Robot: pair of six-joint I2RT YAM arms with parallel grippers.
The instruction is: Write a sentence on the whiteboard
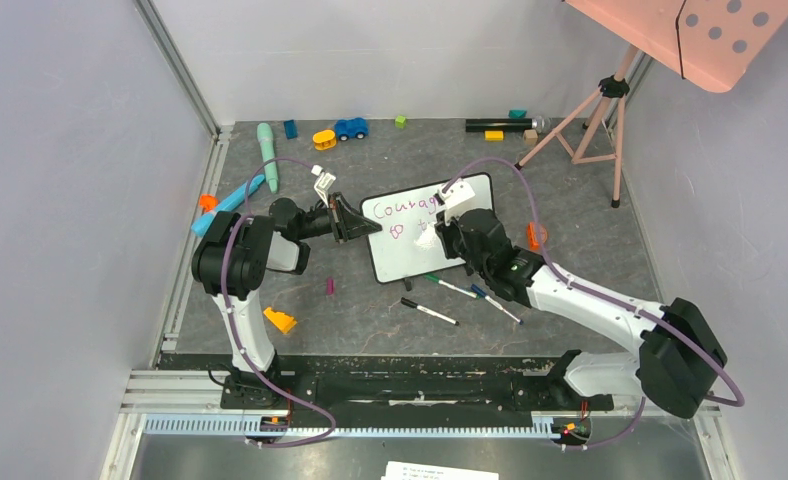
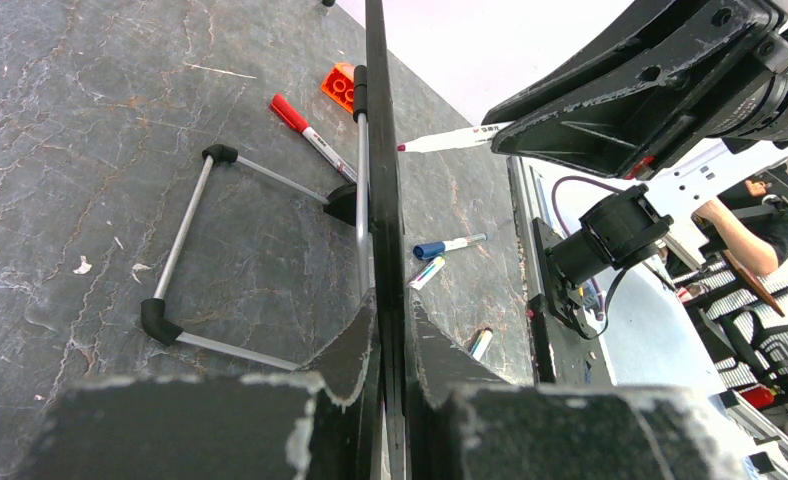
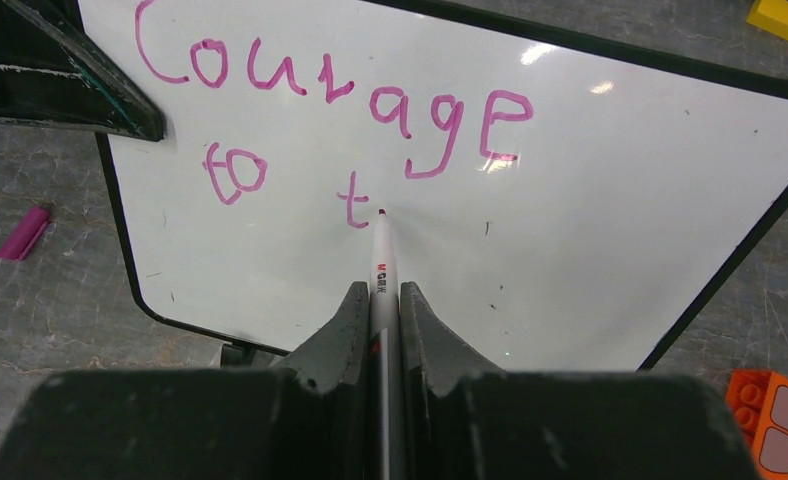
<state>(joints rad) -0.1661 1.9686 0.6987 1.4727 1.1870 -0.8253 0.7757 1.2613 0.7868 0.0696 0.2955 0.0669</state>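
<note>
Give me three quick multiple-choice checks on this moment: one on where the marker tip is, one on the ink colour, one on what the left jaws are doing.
1. The tip of the marker in the right gripper is:
A) over the "C" of "Courage"
B) just right of the "t" on line two of the whiteboard
C) far off to the board's side
2. The sentence is written in:
A) green
B) black
C) pink
3. The left gripper has its jaws:
A) shut on the whiteboard's edge
B) wide open above it
C) shut on nothing

Answers:
1 B, the right wrist view shows the tip beside the "t".
2 C, every stroke is pink.
3 A, the left wrist view shows the black frame pinched between the jaws.
</note>
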